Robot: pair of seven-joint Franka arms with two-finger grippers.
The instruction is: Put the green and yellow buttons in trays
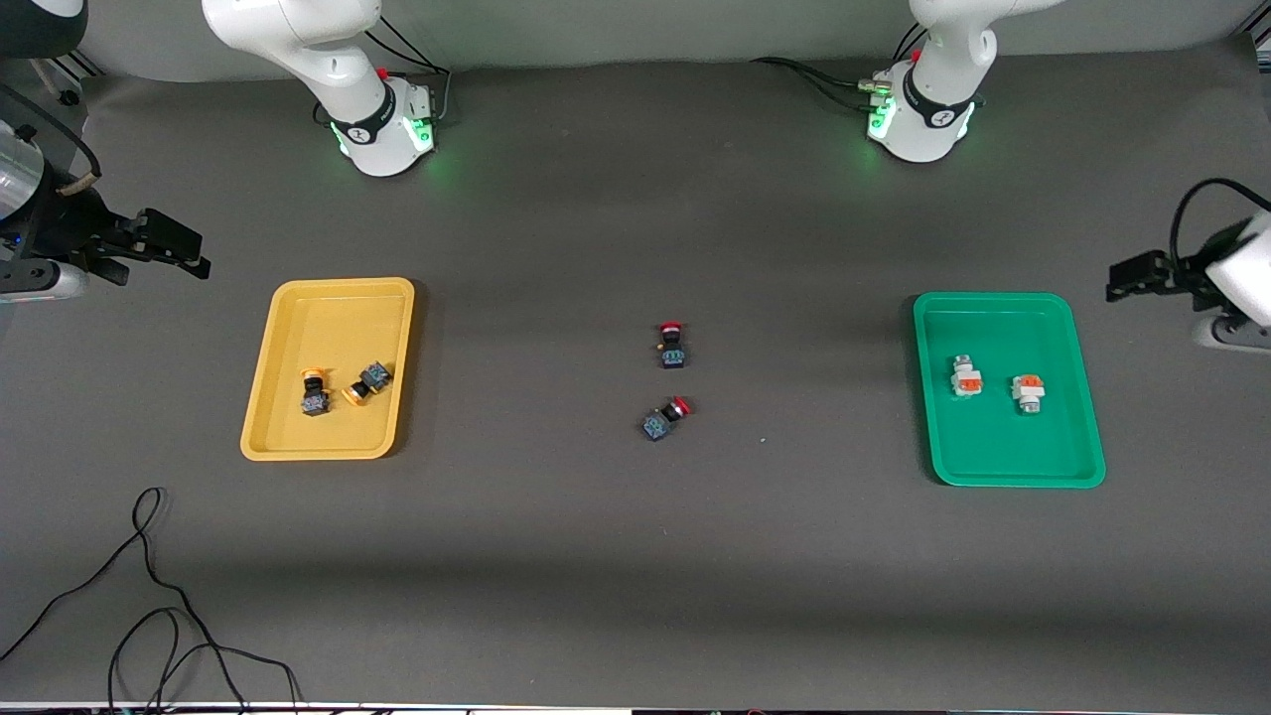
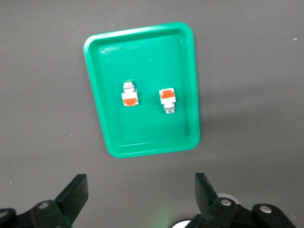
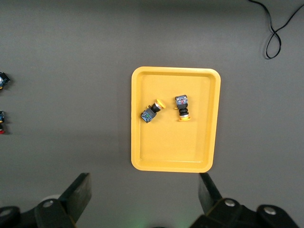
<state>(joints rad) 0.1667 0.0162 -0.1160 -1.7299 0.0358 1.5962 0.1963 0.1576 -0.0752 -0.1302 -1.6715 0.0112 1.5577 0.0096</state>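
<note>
The yellow tray [image 1: 338,308] holds two black-bodied buttons with yellow-orange caps [image 1: 315,389] [image 1: 365,383], lying on their sides; the right wrist view shows the tray [image 3: 171,147] and both buttons [image 3: 152,111] [image 3: 182,107]. The green tray [image 1: 1003,328] holds two white-grey buttons with orange blocks [image 1: 966,376] [image 1: 1028,393]; the left wrist view shows that tray [image 2: 142,57] and both buttons [image 2: 128,94] [image 2: 167,99]. My right gripper [image 1: 189,250] [image 3: 145,190] is open and empty, over bare table beside the yellow tray. My left gripper [image 1: 1127,278] [image 2: 141,190] is open and empty, over bare table beside the green tray.
Two black switches with red caps [image 1: 672,345] [image 1: 665,418] lie mid-table between the trays. A thin black cable [image 1: 149,596] loops on the table near the front camera at the right arm's end. The two arm bases [image 1: 382,129] [image 1: 923,119] stand along the table's edge.
</note>
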